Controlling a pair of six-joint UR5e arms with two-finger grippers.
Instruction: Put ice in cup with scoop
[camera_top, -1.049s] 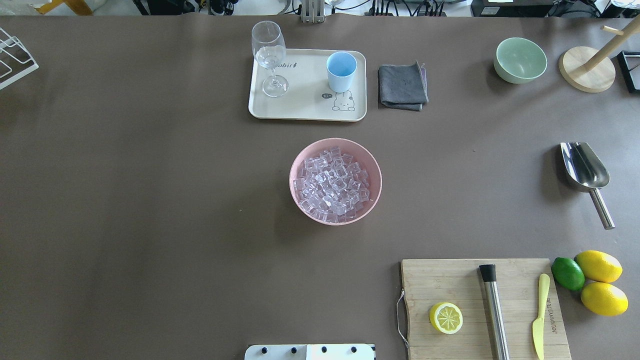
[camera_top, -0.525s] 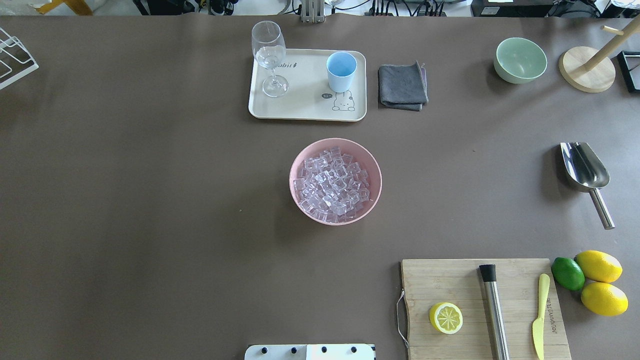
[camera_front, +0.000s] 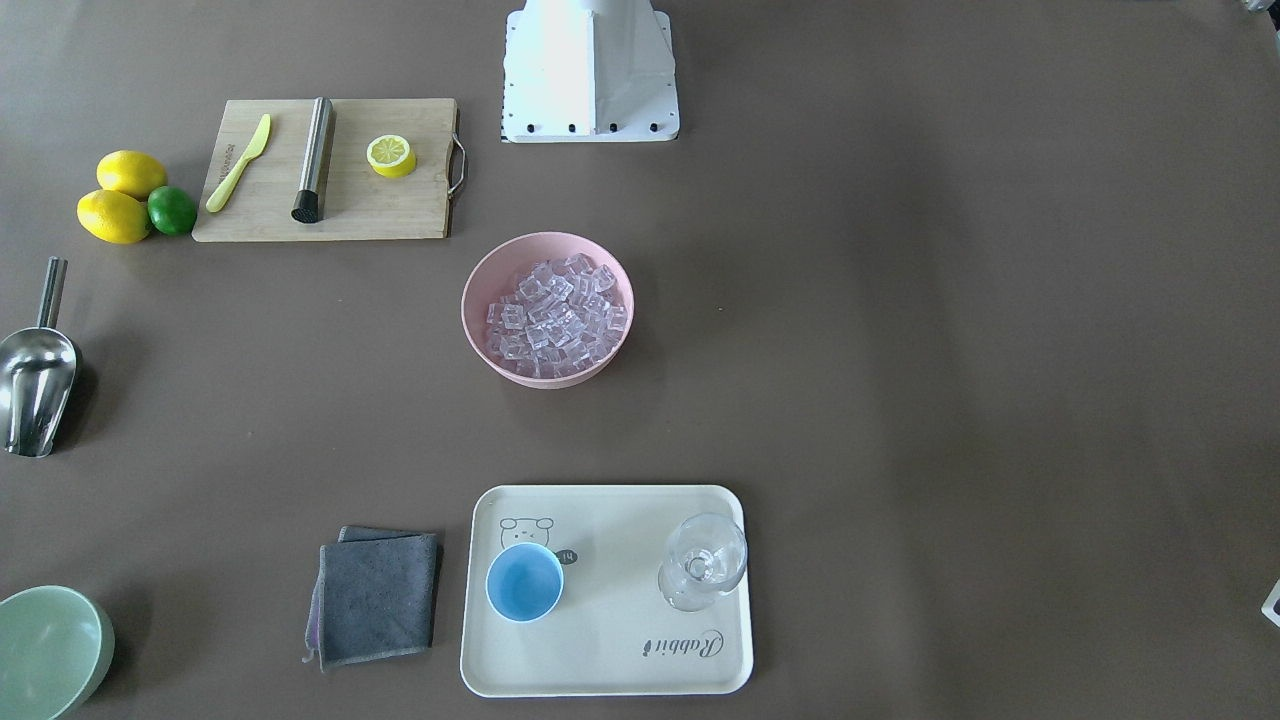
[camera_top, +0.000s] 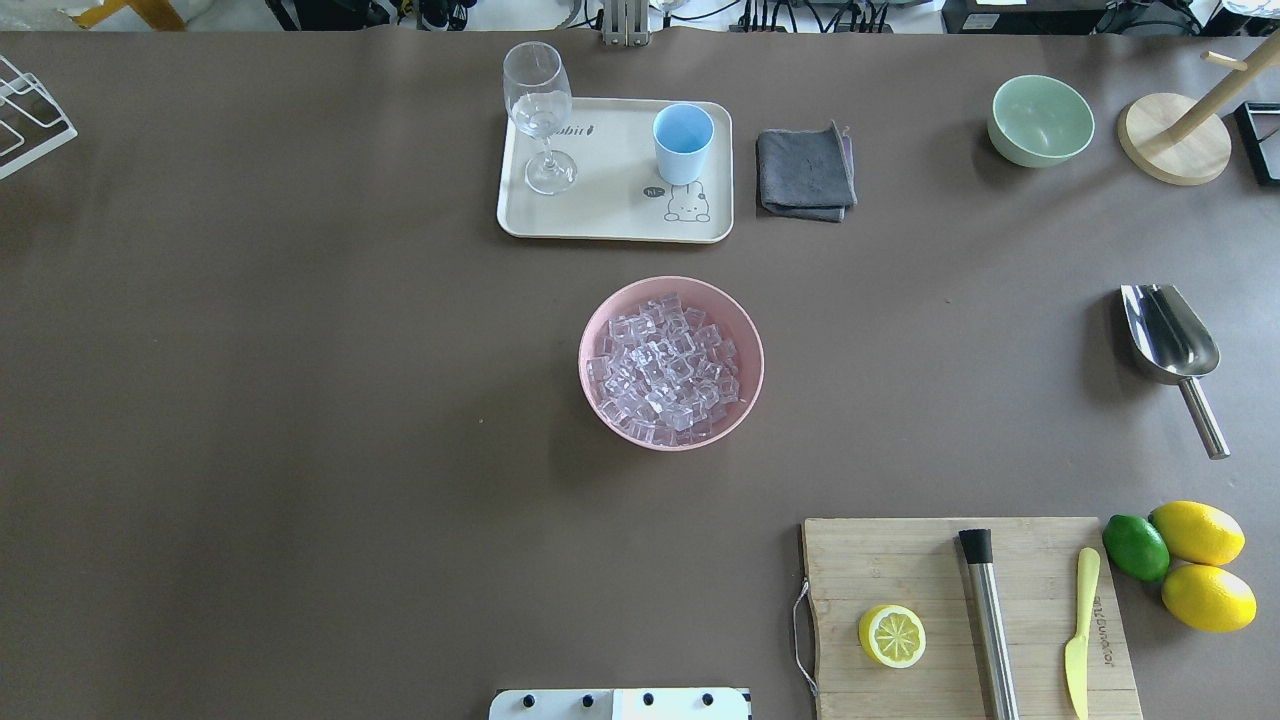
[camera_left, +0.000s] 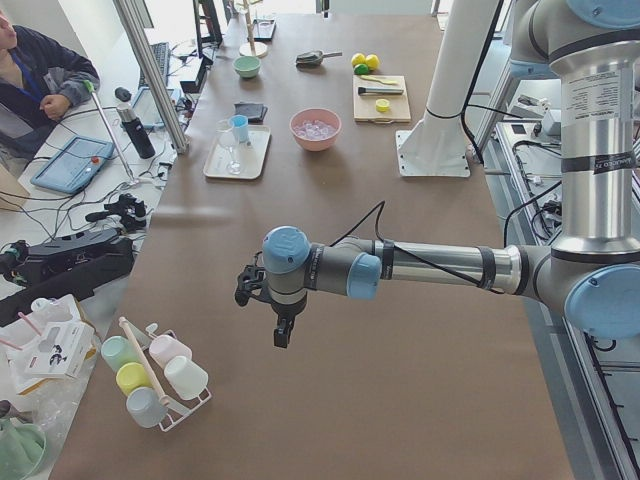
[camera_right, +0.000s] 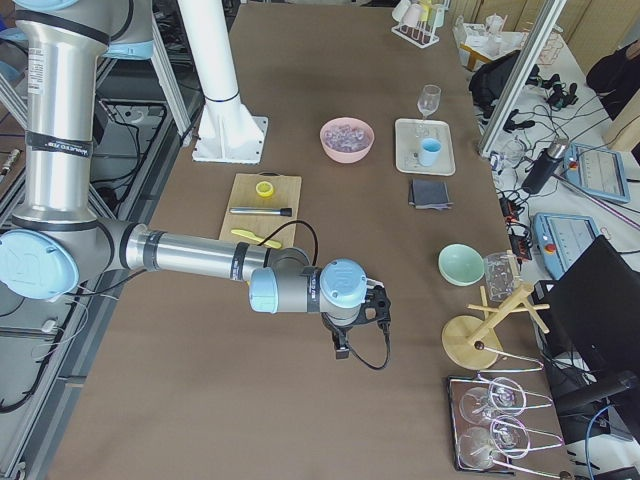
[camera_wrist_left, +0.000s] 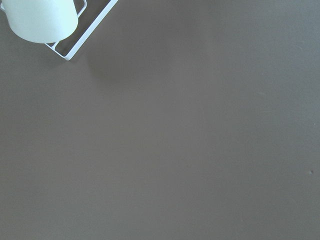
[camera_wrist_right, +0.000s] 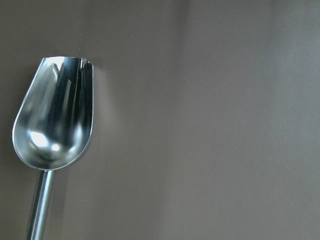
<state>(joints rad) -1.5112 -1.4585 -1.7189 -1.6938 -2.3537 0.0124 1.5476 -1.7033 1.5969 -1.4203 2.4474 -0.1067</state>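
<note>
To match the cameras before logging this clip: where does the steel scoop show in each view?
Front-facing: scoop at the far left edge, handle up.
Overhead: scoop at the right, handle down.
Exterior left: scoop tiny at the top, left of the lemons.
Exterior right: not visible.
Left wrist: not in it.
Right wrist: scoop at the left, handle leaving the bottom edge.
Landmark: the lemons near its handle end.

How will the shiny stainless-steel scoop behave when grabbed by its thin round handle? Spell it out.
The shiny stainless-steel scoop looks rigid, so it should not flex. Its polished cylindrical handle is probably slippery and may twist in a grip. The wide trough looks heavier than the handle, so it will likely droop bowl-first.
</note>
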